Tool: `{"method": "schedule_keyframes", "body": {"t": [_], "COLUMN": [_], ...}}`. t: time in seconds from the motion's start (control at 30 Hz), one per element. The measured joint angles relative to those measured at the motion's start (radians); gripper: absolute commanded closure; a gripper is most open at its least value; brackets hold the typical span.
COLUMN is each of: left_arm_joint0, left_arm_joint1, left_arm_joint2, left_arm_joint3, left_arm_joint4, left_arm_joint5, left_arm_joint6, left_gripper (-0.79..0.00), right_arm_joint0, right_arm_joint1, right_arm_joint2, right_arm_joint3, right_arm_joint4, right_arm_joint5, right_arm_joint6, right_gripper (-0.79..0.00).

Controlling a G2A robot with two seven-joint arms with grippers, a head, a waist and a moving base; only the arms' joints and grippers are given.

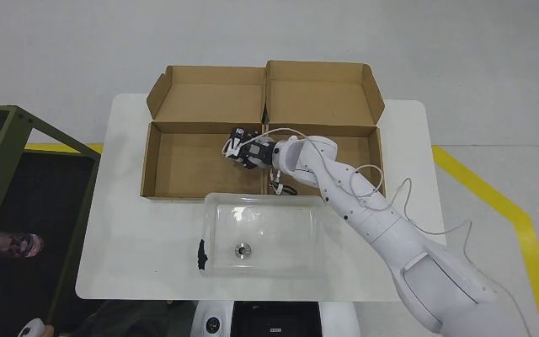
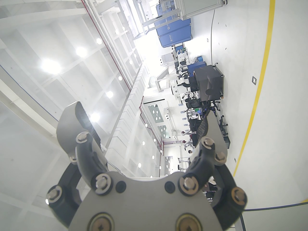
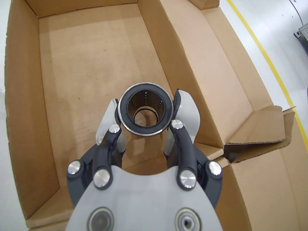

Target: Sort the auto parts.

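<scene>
The right hand (image 3: pixel 146 100) grips a short metal cylinder with a black ring face (image 3: pixel 123 112) between both fingers. Below the hand is the floor of an open brown cardboard box (image 3: pixel 79 49). Near its wrist, a clear plastic tub (image 1: pixel 221 221) sits on the white surface (image 1: pixel 126 211). The left hand (image 2: pixel 143 111) is spread wide and holds nothing.

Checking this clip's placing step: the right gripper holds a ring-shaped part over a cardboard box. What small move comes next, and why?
Probably lower the right gripper slightly and open its fingers: the metal sleeve is clamped between them, over the bare floor of the cardboard box, inside its walls.
</scene>
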Motion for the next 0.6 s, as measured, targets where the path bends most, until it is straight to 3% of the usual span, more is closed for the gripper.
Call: {"method": "schedule_keyframes", "body": {"t": [0.33, 0.6], "left_arm_joint0": [0.0, 0.0], "left_arm_joint1": [0.0, 0.0], "left_arm_joint2": [0.0, 0.0], "left_arm_joint3": [0.0, 0.0], "left_arm_joint4": [0.0, 0.0], "left_arm_joint5": [0.0, 0.0], "left_arm_joint6": [0.0, 0.0], "left_gripper": [-0.785, -0.785], "right_arm_joint0": [-0.029, -0.066], "right_arm_joint1": [0.004, 0.019], "right_arm_joint2": [0.026, 0.079], "right_arm_joint3": [-0.051, -0.181], "right_arm_joint4": [-0.019, 0.003], "right_arm_joint5": [-0.012, -0.058], "right_arm_joint6": [0.013, 0.011], "right_gripper": [-0.357, -0.366]}}
